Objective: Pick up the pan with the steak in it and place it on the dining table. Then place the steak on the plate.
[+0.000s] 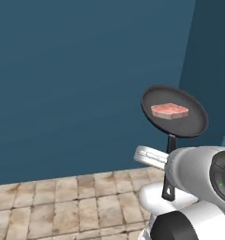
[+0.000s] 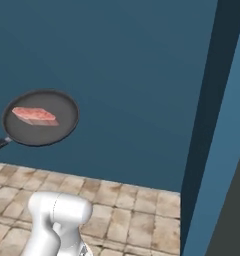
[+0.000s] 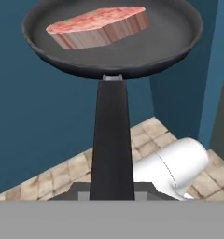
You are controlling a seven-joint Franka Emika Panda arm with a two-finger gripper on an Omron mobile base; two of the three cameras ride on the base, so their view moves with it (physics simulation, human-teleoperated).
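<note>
End effector (image 3: 112,196) clamped tight on the pan (image 1: 175,111) handle, pan held up in the air in front of the blue wall (image 1: 77,75), above the tiled floor (image 1: 63,206). Steak (image 1: 169,110) sits flat inside the pan.

You had a glossy white arm (image 1: 194,164) of rounded, tube-like segments — a dark joint cap (image 1: 223,174) on its side showed a small green light. A flat silver-grey ring (image 1: 149,155) edged one link.
</note>
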